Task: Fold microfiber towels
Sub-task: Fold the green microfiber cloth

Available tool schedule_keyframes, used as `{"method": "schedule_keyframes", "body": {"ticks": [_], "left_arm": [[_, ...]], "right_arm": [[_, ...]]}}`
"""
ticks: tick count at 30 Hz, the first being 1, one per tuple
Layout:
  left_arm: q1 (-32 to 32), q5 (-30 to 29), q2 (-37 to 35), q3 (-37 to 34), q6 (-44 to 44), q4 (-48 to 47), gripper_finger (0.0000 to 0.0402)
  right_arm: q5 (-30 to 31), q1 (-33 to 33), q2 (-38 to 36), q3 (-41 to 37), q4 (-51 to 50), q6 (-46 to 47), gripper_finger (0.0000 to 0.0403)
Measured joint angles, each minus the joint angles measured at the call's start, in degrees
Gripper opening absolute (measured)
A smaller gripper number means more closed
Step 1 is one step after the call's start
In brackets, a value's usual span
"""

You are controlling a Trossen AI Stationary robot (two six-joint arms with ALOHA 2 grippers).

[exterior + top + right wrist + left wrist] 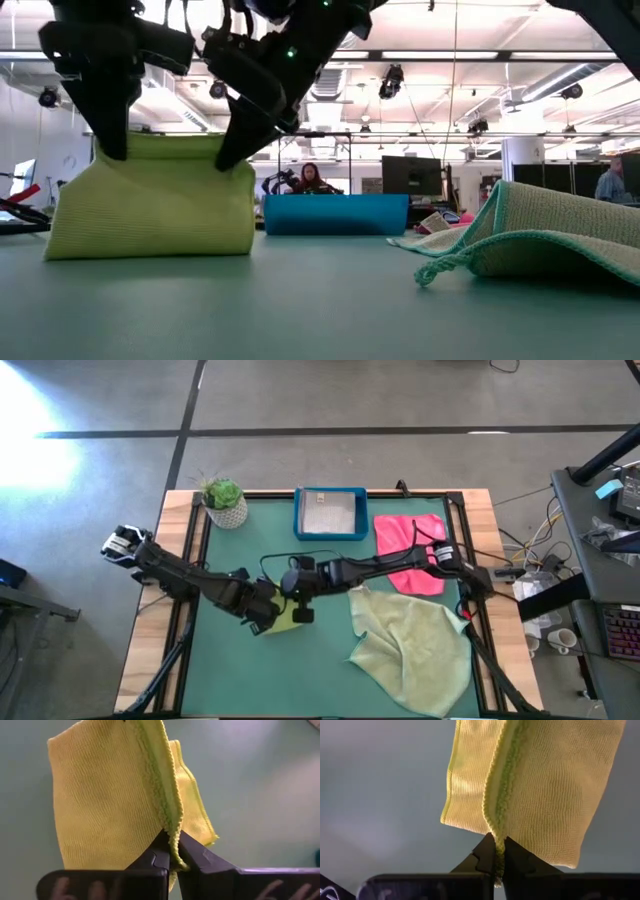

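Left tool [495,851] and right tool [170,851] both clenched on yellow towel [150,205], draped down onto tabletop [300,670], blue tray [330,513] holding light grey towel [330,512]

High camera looked straight down on my table [330,660]. Low camera sat at tabletop level, facing the room. Both wrist cameras looked close past their fingers; all shared the yellow towel [150,205].

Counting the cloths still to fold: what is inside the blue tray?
A light grey cloth lies inside the blue tray, seen from above. Whether anything lies beneath it cannot be seen; the grey cloth covers the tray's floor.
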Motion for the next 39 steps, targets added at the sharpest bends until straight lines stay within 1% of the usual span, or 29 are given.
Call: {"method": "schedule_keyframes", "body": {"ticks": [12, 20, 24, 33, 36, 39], "left_arm": [[0.3, 1.5, 0.0, -2.3, -0.2, 0.3, 0.0], [0.7, 0.0, 0.0, -3.1, 0.1, 0.2, 0.0002], [0.7, 0.0, 0.0, -3.1, 1.4, 0.0, 0.0025], [0.7, 0.0, 0.0, -3.1, 1.2, 0.1, 0.0098], [0.7, -0.1, 0.0, -2.9, 1.2, 0.1, 0.0119], [0.9, -0.1, 0.0, -2.8, 1.2, 0.0, 0.0136]], "right_arm": [[-1.8, -1.0, 2.8, 0.0, 2.9, -3.2, 0.0008], [-1.6, -1.9, 2.8, 0.1, 3.2, -4.0, 0.0008], [-1.4, -2.2, 2.8, 0.0, 2.7, -4.0, 0.0008], [-1.3, -2.2, 2.8, -0.1, 2.9, -4.6, 0.0009], [-1.3, -2.2, 2.8, -0.1, 3.1, -5.5, 0.0021], [-1.4, -2.3, 2.8, 0.2, 3.1, -5.4, 0.0046]]}}
